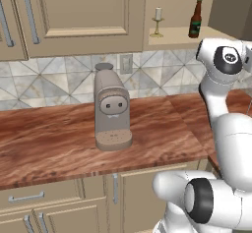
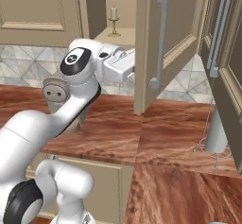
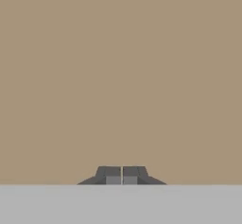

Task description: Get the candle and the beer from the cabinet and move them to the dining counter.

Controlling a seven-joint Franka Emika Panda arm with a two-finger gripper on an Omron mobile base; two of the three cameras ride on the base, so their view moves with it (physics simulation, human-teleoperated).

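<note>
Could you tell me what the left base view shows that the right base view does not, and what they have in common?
Left base view alone: the beer standing on the cabinet shelf to the right of the candle, and a wall outlet on the tiles.

Right base view alone: the open cabinet door with its long bar handle, and a grey paper towel holder on the counter.

Both: the candle on the shelf, the beige coffee machine on the wood counter, and the white arm.

Even, soft rendered light, no glare, faint shadows on the counter [image 1: 59, 138], sharp throughout, slightly coarse resolution
</note>
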